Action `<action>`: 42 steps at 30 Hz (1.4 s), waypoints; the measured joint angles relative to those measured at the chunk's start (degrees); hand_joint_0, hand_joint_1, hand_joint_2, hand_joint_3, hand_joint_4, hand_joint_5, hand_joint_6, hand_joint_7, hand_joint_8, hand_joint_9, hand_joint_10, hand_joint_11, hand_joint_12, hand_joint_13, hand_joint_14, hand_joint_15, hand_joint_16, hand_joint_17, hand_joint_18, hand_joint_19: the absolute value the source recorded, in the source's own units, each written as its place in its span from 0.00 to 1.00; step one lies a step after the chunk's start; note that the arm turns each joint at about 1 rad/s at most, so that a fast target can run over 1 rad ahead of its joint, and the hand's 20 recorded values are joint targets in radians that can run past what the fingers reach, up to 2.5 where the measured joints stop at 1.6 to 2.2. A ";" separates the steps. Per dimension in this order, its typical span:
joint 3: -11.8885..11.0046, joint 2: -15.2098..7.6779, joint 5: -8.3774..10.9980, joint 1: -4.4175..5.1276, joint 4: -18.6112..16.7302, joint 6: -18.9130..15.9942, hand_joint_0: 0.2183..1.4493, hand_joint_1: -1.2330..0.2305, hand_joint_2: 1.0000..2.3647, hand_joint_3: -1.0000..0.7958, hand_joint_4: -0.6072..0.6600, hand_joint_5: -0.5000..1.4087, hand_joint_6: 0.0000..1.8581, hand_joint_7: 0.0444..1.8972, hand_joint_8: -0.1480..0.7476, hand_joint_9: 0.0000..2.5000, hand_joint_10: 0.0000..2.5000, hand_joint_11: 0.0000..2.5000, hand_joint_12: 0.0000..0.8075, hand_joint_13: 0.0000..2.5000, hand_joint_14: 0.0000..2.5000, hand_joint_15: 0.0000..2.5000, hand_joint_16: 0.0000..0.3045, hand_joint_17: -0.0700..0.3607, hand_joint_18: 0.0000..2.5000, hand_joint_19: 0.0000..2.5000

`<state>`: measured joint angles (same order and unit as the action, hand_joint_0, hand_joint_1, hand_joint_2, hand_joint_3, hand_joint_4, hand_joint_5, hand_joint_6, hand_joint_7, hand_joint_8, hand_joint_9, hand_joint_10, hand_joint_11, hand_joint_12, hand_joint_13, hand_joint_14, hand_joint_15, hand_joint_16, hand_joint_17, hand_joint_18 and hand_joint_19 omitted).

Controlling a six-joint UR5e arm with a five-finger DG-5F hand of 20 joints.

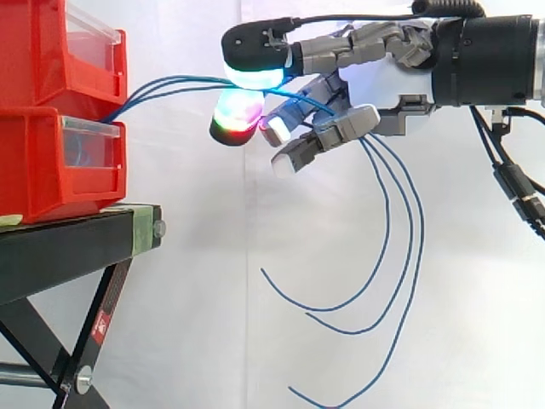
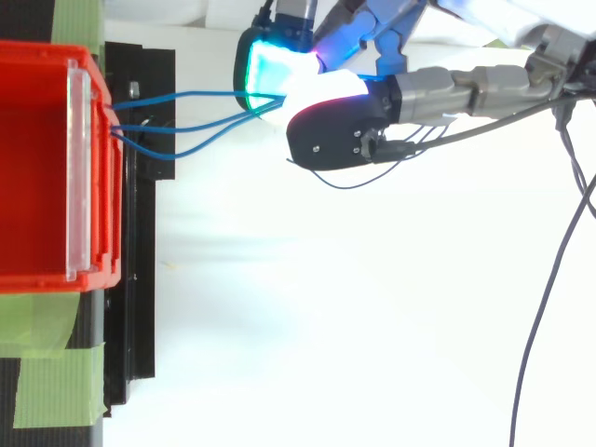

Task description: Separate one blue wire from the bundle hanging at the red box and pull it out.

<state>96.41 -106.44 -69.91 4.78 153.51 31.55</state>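
Pinching the blue wires (image 1: 174,83) between its pads (image 1: 253,75), the hand (image 1: 366,47) grips near the red box (image 1: 34,162). The wires are likely light, limp and slippery. Take one on the taut span.

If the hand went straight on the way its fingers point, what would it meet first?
Probably the front of the red bins: the hand, pinching the blue wires, points left at them across open space.
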 measured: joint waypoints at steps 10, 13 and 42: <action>0.00 0.00 0.04 0.03 -0.05 -0.40 0.36 0.30 0.02 0.44 0.64 0.15 0.44 0.49 0.57 0.41 0.01 0.48 0.37 0.59 0.24 0.54 0.18 0.44 0.29 0.25; 0.00 0.00 0.09 0.04 -0.05 -0.46 0.36 0.30 0.02 0.42 0.65 0.15 0.44 0.50 0.57 0.42 0.01 0.48 0.37 0.59 0.24 0.53 0.18 0.44 0.29 0.24; 0.00 0.00 0.53 0.95 2.93 -13.17 0.39 0.24 0.01 0.38 0.64 0.14 0.45 0.50 0.52 0.37 0.00 0.54 0.39 0.56 0.23 0.53 0.18 0.45 0.27 0.23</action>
<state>96.42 -106.43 -69.38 5.72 156.44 18.37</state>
